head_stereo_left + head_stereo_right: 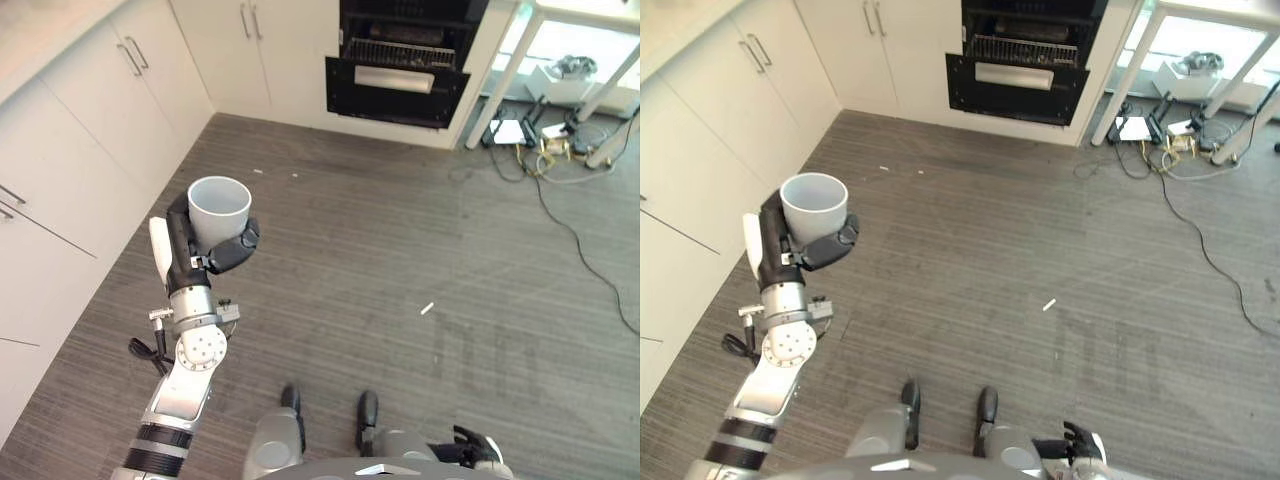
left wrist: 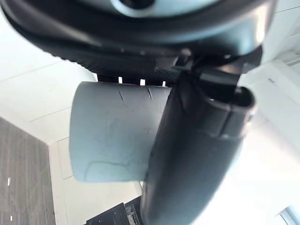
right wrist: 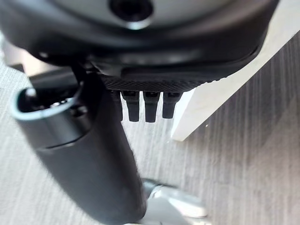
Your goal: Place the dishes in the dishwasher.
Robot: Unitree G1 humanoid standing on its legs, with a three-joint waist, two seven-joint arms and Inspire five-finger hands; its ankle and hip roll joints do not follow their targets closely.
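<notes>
The robot's left hand (image 1: 205,250) is raised at about 10 o'clock, its fingers and thumb curled around 1 pale grey cup (image 1: 219,209), held upright with its mouth up, probably so it travels steadily. The open dishwasher (image 1: 400,62) stands well apart at 12 o'clock across the wooden floor (image 1: 400,260). The right hand (image 3: 93,154) hangs low at 5 o'clock, fingers relaxed, holding nothing.

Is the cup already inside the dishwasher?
No. The grey cup is held upright in the left robot hand over the floor, well short of the open dishwasher at the far wall.
</notes>
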